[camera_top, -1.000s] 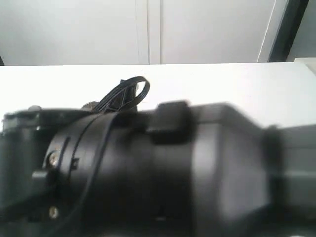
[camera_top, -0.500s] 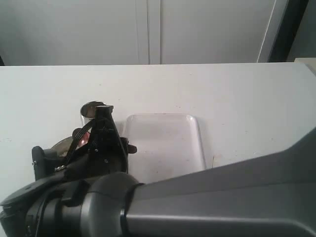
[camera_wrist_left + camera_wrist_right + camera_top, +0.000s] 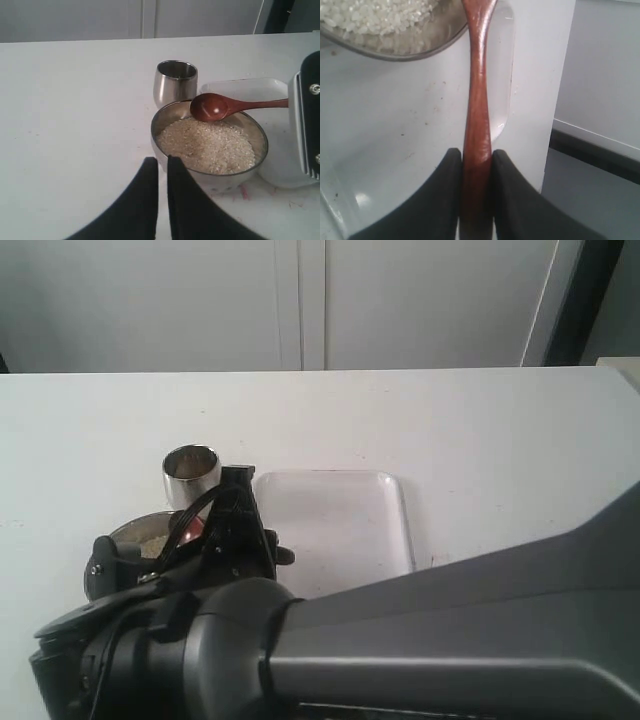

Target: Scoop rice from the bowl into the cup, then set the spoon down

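Steel cup (image 3: 191,477) no longer half-hidden behind right gripper (image 3: 476,151).

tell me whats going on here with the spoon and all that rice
The right gripper grips the wooden spoon by its handle. The spoon's head sits over the rim of the bowl, on the side by the cup, with no grains in it. The bowl holds a heap of rice. The left gripper is slightly open and empty, close to the bowl.
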{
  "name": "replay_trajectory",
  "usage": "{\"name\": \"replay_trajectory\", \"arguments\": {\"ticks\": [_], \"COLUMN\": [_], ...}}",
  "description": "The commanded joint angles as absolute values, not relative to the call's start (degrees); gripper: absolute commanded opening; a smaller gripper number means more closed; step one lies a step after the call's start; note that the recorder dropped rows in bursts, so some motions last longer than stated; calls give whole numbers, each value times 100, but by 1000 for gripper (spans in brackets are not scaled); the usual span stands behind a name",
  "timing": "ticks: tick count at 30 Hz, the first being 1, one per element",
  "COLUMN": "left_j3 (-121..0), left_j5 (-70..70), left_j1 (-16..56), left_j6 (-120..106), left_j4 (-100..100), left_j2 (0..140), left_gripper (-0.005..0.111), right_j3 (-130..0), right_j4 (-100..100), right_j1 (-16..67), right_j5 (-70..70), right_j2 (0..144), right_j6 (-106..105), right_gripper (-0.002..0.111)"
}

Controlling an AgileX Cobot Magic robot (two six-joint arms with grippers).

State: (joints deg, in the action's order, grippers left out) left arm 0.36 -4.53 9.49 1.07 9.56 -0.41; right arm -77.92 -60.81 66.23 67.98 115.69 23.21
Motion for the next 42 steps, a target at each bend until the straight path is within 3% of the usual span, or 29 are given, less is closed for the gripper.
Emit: {"name": "replay_trajectory", "arguments": {"ticks": [1, 42], "left_j3": [0, 0], "left_j5": [-438, -438], "left_j1": [981, 981], "left_j6": [106, 106], "left_j4": [1013, 1013], "left_j2": [0, 0], "left_gripper": [14, 14], "right_j3": [-7749, -8084], "right_j4": [-6105, -4753], "right_j1": [6580, 6566], "right_j5": [6733, 6453], "right_j2": [11551, 11551], "right_j6": [2425, 1803], "right_gripper": [0, 0]}}
